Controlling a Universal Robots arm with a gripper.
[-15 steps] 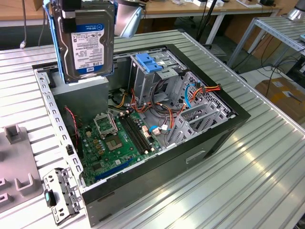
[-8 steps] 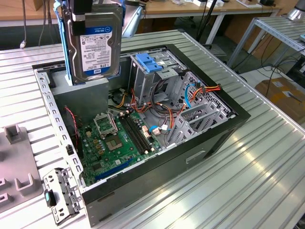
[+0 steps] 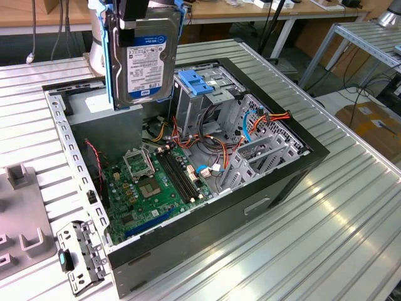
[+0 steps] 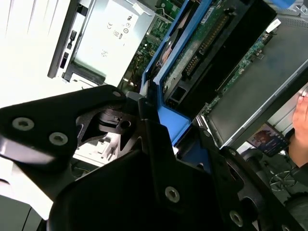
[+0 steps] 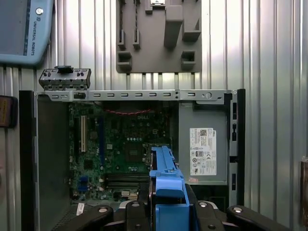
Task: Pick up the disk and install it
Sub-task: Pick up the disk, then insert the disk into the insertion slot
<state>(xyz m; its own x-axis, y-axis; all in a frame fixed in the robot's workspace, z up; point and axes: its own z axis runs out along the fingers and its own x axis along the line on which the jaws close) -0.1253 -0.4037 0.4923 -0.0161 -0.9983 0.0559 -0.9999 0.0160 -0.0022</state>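
Note:
The disk (image 3: 145, 59), silver-grey with a white and blue label, hangs upright in a blue carrier (image 3: 113, 69) above the back corner of the open computer case (image 3: 282, 182). My gripper (image 3: 133, 9) grips it from above, shut on the carrier's sides. In the second wrist view the gripper (image 4: 154, 120) clamps the blue carrier (image 4: 168, 120), and the disk's circuit-board side (image 4: 202, 41) faces the camera. In the first wrist view the carrier (image 5: 166, 187) sits edge-on between the fingers (image 5: 139, 211), over the green motherboard (image 5: 125, 144). The metal drive cage with a blue latch (image 3: 199, 84) stands to the exterior view's right of the disk.
A grey power-supply box (image 5: 202, 144) fills one corner of the case. Coloured cables (image 3: 250, 122) run beside the drive cage. A grey fixture plate (image 3: 19, 213) and a metal bracket (image 3: 81, 254) lie outside the case on the ribbed table (image 3: 326, 238). A hand (image 4: 301, 130) is nearby.

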